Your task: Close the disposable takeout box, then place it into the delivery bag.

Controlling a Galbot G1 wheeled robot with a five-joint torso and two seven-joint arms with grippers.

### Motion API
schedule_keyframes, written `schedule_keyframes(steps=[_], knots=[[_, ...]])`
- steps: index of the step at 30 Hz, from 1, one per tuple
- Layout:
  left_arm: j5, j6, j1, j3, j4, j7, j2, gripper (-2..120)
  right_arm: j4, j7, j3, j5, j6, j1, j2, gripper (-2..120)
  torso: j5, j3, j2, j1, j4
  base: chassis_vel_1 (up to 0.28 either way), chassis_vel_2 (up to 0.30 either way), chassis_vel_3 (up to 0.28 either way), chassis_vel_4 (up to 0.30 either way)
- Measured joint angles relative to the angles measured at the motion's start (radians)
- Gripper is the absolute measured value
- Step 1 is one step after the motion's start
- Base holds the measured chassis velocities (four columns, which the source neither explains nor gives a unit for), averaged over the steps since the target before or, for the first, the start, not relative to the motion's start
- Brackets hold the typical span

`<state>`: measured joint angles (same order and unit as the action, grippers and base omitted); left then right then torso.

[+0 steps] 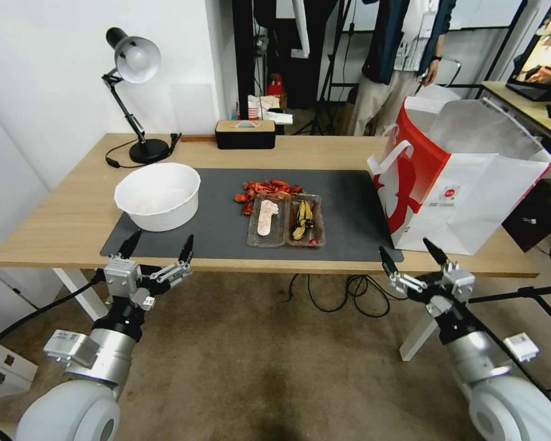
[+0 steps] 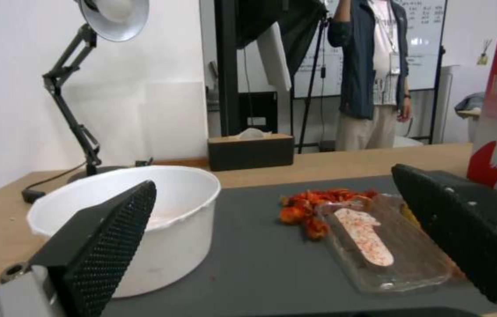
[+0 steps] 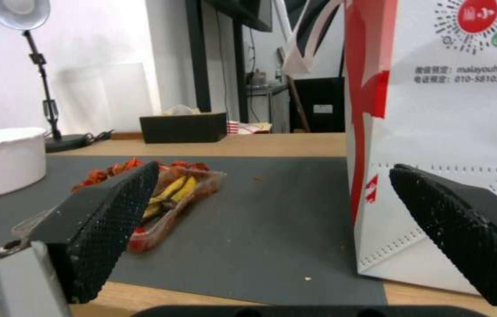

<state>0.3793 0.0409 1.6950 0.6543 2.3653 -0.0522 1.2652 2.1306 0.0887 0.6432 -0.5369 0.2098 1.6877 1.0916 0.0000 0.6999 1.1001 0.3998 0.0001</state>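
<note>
Open takeout box on the mat, bag standing at right

The disposable takeout box [image 1: 286, 221] lies open mid-bench, pinkish food left, yellow-brown right; delivery bag [image 1: 465, 184] gapes beside it; white bowl [image 1: 158, 195] far left. Left end effector [image 1: 157, 247] and right end effector [image 1: 412, 255] hover near, fingers apart.

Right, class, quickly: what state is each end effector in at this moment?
Left end effector: open, holding nothing, at the table's near edge.
Right end effector: open, holding nothing, near the delivery bag.
</note>
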Motion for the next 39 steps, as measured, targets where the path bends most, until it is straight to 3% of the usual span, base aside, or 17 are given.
schedule_keyframes(steps=[9, 16, 18, 20, 21, 23, 24, 26, 27, 28, 29, 30, 32, 33, 35, 39], knots=[[0.048, 0.028, -0.011, -0.027, 0.012, 0.001, -0.012, 100, 0.003, -0.001, -0.008, 0.022, -0.016, 0.003, 0.023, 100, 0.0000, 0.000, 0.000, 0.000, -0.0001, 0.000, 0.000, 0.000, 0.000], [0.243, 0.104, -0.020, -0.068, 0.030, 0.012, -0.044, 100, 0.002, -0.002, -0.017, 0.035, -0.022, 0.007, 0.036, 100, 0.0000, 0.000, 0.000, 0.000, 0.0000, 0.000, 0.000, 0.000, 0.000], [0.485, 0.154, -0.086, -0.127, 0.061, 0.103, -0.087, 100, 0.003, -0.002, -0.012, 0.039, -0.023, 0.008, 0.042, 100, 0.0002, 0.000, 0.000, 0.000, 0.0000, 0.000, 0.000, 0.000, 0.000], [0.485, 0.154, -0.086, -0.127, 0.061, 0.103, -0.087, 100, 0.003, -0.002, -0.012, 0.039, -0.023, 0.008, 0.042, 100, 0.0002, 0.000, 0.000, 0.000, 0.0000, 0.000, 0.000, 0.000, 0.000], [0.583, 0.165, -0.127, -0.154, 0.065, 0.157, -0.106, 100, 0.004, -0.002, -0.007, 0.041, -0.023, 0.011, 0.043, 100, -0.0001, 0.000, 0.000, 0.000, -0.0002, 0.000, 0.000, 0.000, 0.000], [0.967, 0.228, -0.276, -0.239, 0.080, 0.417, -0.177, 100, 0.011, -0.003, 0.014, 0.056, -0.022, 0.027, 0.050, 100, 0.0001, 0.000, 0.000, 0.000, -0.0001, 0.000, 0.000, 0.000, 0.000], [0.967, 0.228, -0.276, -0.239, 0.080, 0.417, -0.177, 100, 0.011, -0.003, 0.014, 0.056, -0.022, 0.027, 0.050, 100, 0.0001, 0.000, 0.000, 0.000, -0.0001, 0.000, 0.000, 0.000, 0.000], [1.050, 0.247, -0.347, -0.297, 0.055, 0.530, -0.195, 100, 0.016, -0.004, 0.021, 0.067, -0.022, 0.034, 0.058, 100, 0.0000, 0.000, 0.000, 0.000, -0.0001, 0.000, 0.000, 0.000, 0.000], [1.050, 0.247, -0.347, -0.297, 0.055, 0.530, -0.195, 100, 0.016, -0.004, 0.021, 0.067, -0.022, 0.034, 0.058, 100, 0.0000, 0.000, 0.000, 0.000, -0.0001, 0.000, 0.000, 0.000, 0.000], [1.069, 0.247, -0.369, -0.317, 0.044, 0.562, -0.199, 100, 0.017, -0.004, 0.022, 0.072, -0.022, 0.037, 0.062, 100, -0.0002, 0.000, 0.000, 0.000, -0.0002, 0.000, 0.000, 0.000, 0.000], [1.115, 0.244, -0.426, -0.369, 0.016, 0.642, -0.209, 100, 0.019, -0.005, 0.024, 0.084, -0.022, 0.044, 0.071, 100, -0.0002, 0.000, 0.000, 0.000, -0.0002, 0.000, 0.000, 0.000, 0.000], [1.115, 0.244, -0.426, -0.369, 0.016, 0.642, -0.209, 100, 0.019, -0.005, 0.024, 0.084, -0.022, 0.044, 0.071, 100, -0.0002, 0.000, 0.000, 0.000, -0.0002, 0.000, 0.000, 0.000, 0.000], [1.140, 0.237, -0.487, -0.439, -0.010, 0.721, -0.217, 100, 0.022, -0.006, 0.026, 0.096, -0.022, 0.050, 0.084, 100, 0.0000, 0.000, 0.000, 0.000, -0.0002, 0.000, 0.000, 0.000, 0.000], [1.140, 0.237, -0.487, -0.439, -0.010, 0.721, -0.217, 100, 0.022, -0.006, 0.026, 0.096, -0.022, 0.050, 0.084, 100, 0.0000, 0.000, 0.000, 0.000, -0.0002, 0.000, 0.000, 0.000, 0.000], [1.160, 0.224, -0.553, -0.496, -0.037, 0.789, -0.218, 100, 0.026, -0.006, 0.029, 0.110, -0.022, 0.061, 0.098, 100, 0.0000, 0.000, 0.000, 0.000, -0.0001, 0.000, 0.000, 0.000, 0.000], [1.190, 0.215, -0.611, -0.527, -0.068, 0.824, -0.208, 100, 0.030, -0.006, 0.035, 0.120, -0.021, 0.071, 0.111, 100, -0.0001, 0.000, 0.000, 0.000, -0.0001, 0.000, 0.000, 0.000, 0.000]])
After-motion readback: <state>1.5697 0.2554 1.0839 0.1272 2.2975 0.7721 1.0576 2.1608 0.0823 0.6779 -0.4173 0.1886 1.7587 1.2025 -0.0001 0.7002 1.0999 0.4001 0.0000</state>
